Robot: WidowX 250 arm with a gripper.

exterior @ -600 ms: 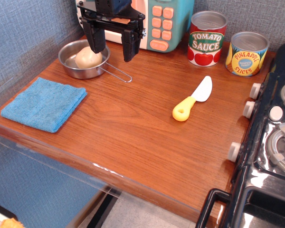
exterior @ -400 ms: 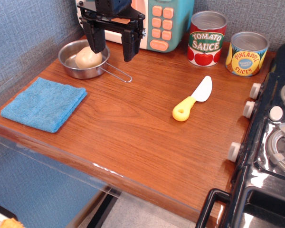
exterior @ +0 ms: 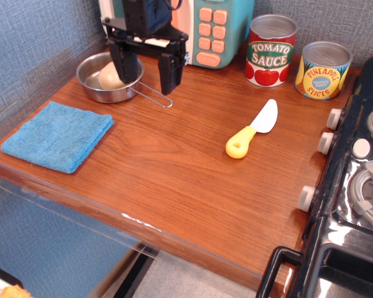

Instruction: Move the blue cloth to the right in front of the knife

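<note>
The blue cloth point(exterior: 57, 135) lies flat and folded at the left front of the wooden table. The knife point(exterior: 253, 128), with a white blade and a yellow handle, lies to the right of the table's middle, handle toward the front. My gripper point(exterior: 148, 76) hangs open and empty above the back left of the table, over the steel pan's handle. It is well behind and to the right of the cloth, apart from it.
A steel pan point(exterior: 94, 85) with a pale round object point(exterior: 110, 76) in it stands at the back left. A toy microwave point(exterior: 214, 28), a tomato sauce can point(exterior: 270, 49) and a pineapple can point(exterior: 322, 69) line the back. A toy stove point(exterior: 354, 186) flanks the right edge.
My gripper has come down and slightly toward the front, its fingers now lower over the pan and its handle. Cloth and knife have not moved.
</note>
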